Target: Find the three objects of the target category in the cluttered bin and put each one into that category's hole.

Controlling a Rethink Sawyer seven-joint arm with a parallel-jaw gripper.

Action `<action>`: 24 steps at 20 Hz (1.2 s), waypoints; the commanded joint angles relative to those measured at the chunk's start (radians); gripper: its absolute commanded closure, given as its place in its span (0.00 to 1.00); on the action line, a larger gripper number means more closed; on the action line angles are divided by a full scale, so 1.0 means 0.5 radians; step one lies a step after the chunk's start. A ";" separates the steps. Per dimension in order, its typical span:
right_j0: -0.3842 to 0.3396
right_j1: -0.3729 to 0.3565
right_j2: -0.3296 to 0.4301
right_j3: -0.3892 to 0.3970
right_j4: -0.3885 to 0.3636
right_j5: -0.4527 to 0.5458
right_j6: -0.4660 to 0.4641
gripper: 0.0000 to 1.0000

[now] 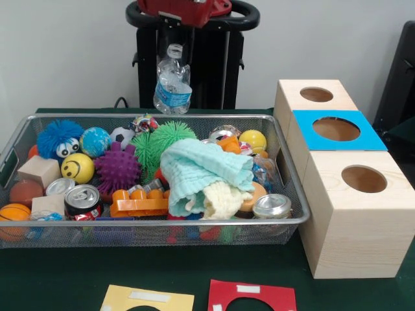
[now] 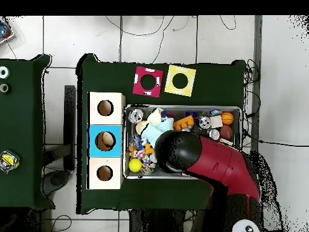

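A clear plastic water bottle (image 1: pixel 172 83) with a blue label hangs upright in the air above the far rim of the wire mesh bin (image 1: pixel 155 118). My gripper (image 1: pixel 174 40) is shut on its neck. To the right stand three wooden boxes, each with a round hole: the far box (image 1: pixel 316 94), the middle box topped by a blue card (image 1: pixel 336 129), and the near box (image 1: pixel 364 179). In the overhead view the red arm (image 2: pixel 199 157) covers the middle of the bin (image 2: pixel 235 110) and hides the gripper and the bottle.
The bin holds drink cans (image 1: pixel 82 197) (image 1: pixel 272 206), a teal cloth (image 1: pixel 207 168), spiky balls, a yellow smiley ball (image 1: pixel 77 168), wooden blocks and an orange brick (image 1: pixel 137 204). A red card (image 1: pixel 251 297) and a yellow card (image 1: pixel 148 299) lie on the green table.
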 commanded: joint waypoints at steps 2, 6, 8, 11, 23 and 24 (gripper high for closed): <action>0.096 0.212 0.075 0.071 0.171 -0.123 0.652 1.00; 0.167 0.253 0.045 0.116 0.231 -0.220 0.722 1.00; 0.192 0.268 0.045 0.158 0.277 -0.283 0.740 1.00; 0.228 0.280 0.058 0.246 0.342 -0.393 0.769 1.00; 0.390 0.144 -0.064 0.077 0.410 0.050 0.903 1.00; 0.407 0.145 -0.071 0.046 0.415 0.090 0.935 1.00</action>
